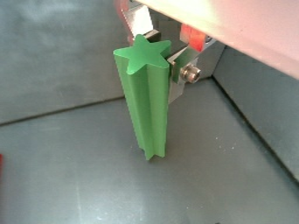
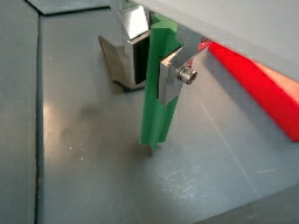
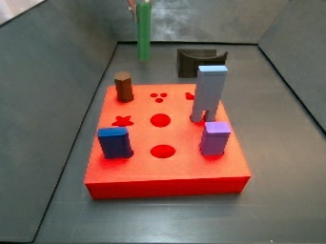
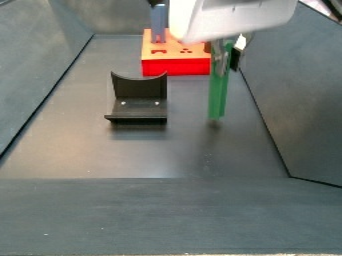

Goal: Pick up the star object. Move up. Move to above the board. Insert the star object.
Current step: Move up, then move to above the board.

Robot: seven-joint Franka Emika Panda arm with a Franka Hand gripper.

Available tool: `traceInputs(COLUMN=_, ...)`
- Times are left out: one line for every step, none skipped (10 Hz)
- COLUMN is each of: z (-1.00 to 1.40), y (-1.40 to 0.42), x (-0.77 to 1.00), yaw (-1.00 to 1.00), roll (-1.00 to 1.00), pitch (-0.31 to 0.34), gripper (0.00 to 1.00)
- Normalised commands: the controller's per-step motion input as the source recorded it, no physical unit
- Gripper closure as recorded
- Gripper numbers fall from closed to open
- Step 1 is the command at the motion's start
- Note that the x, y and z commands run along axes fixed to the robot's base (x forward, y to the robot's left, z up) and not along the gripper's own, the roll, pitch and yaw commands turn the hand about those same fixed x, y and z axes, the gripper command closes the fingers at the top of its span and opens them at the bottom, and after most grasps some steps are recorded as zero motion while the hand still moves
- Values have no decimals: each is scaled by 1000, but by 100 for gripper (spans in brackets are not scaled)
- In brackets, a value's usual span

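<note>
While the fixture (image 4: 135, 99) sits off to the left of it, the gripper (image 4: 227, 52) clamps the upright star object (image 4: 217, 85) near its top, the rod's foot on or just above the floor. Behind the gripper lies the board (image 4: 178, 63).

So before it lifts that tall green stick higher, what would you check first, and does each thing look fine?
1. Gripper around the star object: ok, silver fingers sit on either side near its top.
2. Star object upright: ok, it hangs vertical just above the floor in both side views.
3. Grip firm enough: cannot tell.
4. Fixture out of the way: ok, it stands apart beside the rod.
5. Star hole free on the board: ok, the star-shaped hole looks empty.
</note>
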Motion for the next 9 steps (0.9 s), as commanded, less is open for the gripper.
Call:
traceInputs(z=500, y=-7, x=-25, yaw=-16, roll=29, pitch=35, gripper=100)
traceInputs(z=392, y=1, x=-20, yaw=-14, roll=38, pitch=44, gripper=100)
traceInputs(z=1000, y=-21, x=-195, yaw=-364, roll=-40, pitch=17, gripper=100)
traceInputs(z=1000, y=-20, x=-198, yaw=-352, roll=-38, pitch=19, gripper=100)
traceInputs(z=1000, y=-14, x=-188, yaw=-250, roll=-44, pitch=0, gripper=100)
traceInputs(z=1000, y=-9, x=-184, yaw=-193, roll=-33, pitch=0, gripper=100)
traceInputs(z=1000, y=-1, x=-165, yaw=-98, roll=-1, pitch=6, gripper=100)
traceInputs(z=1000, y=4, x=-155, yaw=-73, roll=9, pitch=11, gripper=100)
traceInputs(z=956, y=11, x=-124, yaw=-46, roll=14, pitch=26, gripper=100)
